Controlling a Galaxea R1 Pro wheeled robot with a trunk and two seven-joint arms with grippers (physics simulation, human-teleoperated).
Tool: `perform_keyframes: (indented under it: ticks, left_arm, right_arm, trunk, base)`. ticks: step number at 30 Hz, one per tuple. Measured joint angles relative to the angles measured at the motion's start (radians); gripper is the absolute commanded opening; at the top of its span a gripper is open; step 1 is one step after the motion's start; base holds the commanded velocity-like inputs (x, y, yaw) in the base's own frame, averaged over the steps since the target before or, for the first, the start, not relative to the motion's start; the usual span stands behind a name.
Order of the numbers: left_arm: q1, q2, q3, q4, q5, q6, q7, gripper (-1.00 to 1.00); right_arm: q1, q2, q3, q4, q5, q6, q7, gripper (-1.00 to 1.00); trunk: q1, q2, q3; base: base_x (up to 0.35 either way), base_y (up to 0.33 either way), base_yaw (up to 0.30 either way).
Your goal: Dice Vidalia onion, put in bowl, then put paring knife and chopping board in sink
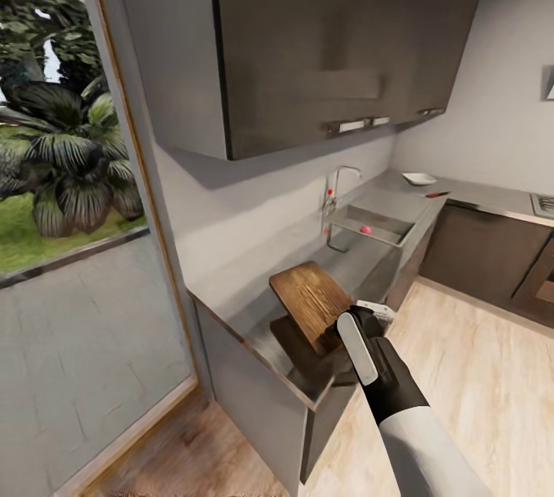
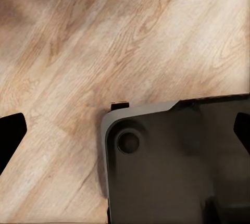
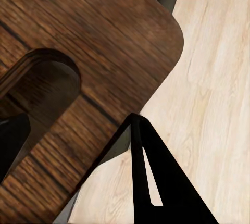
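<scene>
While the right gripper [image 1: 338, 337] clamps the handle end of the dark brown rectangular wooden chopping board [image 1: 311, 298], the board tilts above the grey desk [image 1: 254, 312], well apart from the steel sink [image 1: 377, 225]. Left gripper [image 2: 125, 130]: fingers spread, empty.

I'm driving in a home kitchen: glossy dark wall cabinets [image 1: 323, 43] over a grey countertop [image 1: 254, 281], a steel sink [image 1: 377, 226] with chrome tap [image 1: 336, 188], light wood floor [image 1: 477, 374].
</scene>
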Motion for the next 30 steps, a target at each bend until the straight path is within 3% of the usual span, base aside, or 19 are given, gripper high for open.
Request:
perform_keyframes:
  ticks: [30]
  left_arm:
    - [0.0,-0.001,0.0,0.0,0.0,0.0,0.0,1.0]
  right_arm:
    - [0.0,0.0,-0.001,0.0,-0.001,0.0,0.001,-1.0]
  trunk:
    - [0.0,0.0,0.026]
  base:
    - [-0.028,-0.312,0.251]
